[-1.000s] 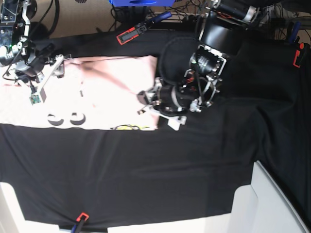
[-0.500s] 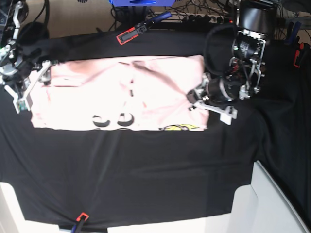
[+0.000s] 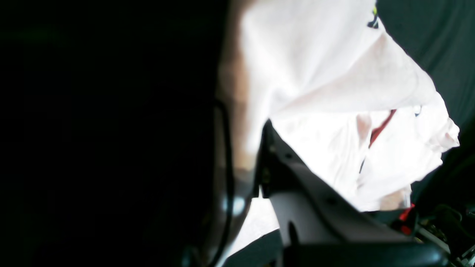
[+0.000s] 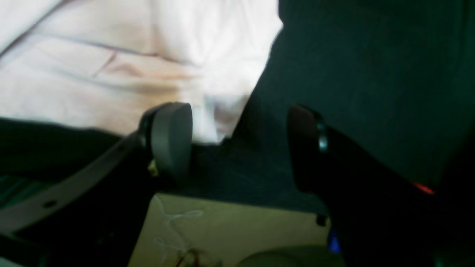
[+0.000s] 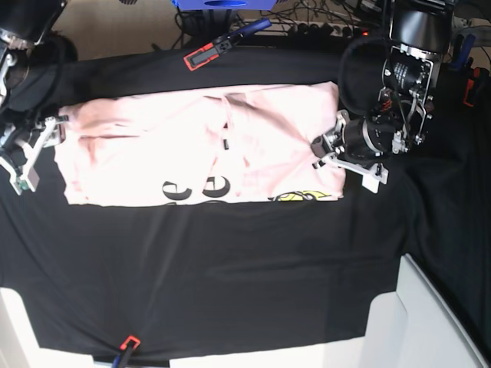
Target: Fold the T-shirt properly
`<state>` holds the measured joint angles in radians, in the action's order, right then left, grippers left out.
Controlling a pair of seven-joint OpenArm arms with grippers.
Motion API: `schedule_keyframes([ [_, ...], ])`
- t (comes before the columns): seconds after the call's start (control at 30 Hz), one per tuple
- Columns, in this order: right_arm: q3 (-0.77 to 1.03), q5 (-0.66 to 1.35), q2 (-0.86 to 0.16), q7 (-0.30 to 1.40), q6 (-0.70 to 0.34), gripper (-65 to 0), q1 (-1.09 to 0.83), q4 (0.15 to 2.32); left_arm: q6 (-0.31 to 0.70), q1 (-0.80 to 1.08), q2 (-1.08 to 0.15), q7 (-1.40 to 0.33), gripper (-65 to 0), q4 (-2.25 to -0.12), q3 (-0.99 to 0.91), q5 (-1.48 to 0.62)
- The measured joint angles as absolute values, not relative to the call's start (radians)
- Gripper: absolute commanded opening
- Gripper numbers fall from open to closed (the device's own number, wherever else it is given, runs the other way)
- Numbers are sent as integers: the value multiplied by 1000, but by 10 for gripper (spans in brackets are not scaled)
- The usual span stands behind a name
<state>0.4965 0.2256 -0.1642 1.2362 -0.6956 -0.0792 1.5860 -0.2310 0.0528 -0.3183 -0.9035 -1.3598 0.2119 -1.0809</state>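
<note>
The left gripper [image 5: 331, 153] is pinched on the right-hand edge of the T-shirt [image 5: 192, 146], its wrist view showing bunched pink cloth caught against the finger [image 3: 319, 200]. The right gripper [image 5: 34, 153] stands spread at the shirt's far end, holding nothing: in its wrist view the cloth edge lies behind the near finger [image 4: 170, 137] and its end shows between the two, with black cloth beside it. Over the last second the shirt has slid across the table toward the base view's right, the left arm dragging it, so that the whole folded band now lies in view where a second ago its end ran off the picture's left edge. It lies as a long strip, lettering and a yellow graphic [image 5: 303, 197] along its near edge, centred toward the back of the table. This looks like repositioning before the crosswise folds, which are not yet begun.
</note>
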Motion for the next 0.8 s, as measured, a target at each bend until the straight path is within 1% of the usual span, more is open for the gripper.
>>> schedule_keyframes([
  [0.07,496,233,-162,1231,-696,-251,-48,1536,-231,52,-323,-904,-650,-1360,213,-1081],
  [0.1,496,233,-162,1227,-696,-238,-37,1512,-231,52,-327,-903,-621,-1360,216,-1081],
  [0.2,497,228,-162,1230,-696,-221,-7,1452,-232,51,-330,-904,-462,-1377,219,-1077],
  [0.23,497,228,-162,1230,-696,-221,1,1437,-236,53,-331,-900,-422,-1393,218,-1076],
  [0.27,497,229,-161,1230,-696,-219,12,1427,-235,54,-333,-901,-396,-1409,216,-1077],
  [0.3,497,228,-162,1230,-696,-219,22,1420,-234,54,-333,-900,-386,-1422,216,-1077],
  [0.6,497,237,-179,1229,-696,-219,130,1276,-232,54,-388,-899,-378,-1447,211,-1076],
  [0.8,498,432,-246,1226,-696,-221,143,1171,-231,53,-422,-900,-378,-1447,211,-1080],
])
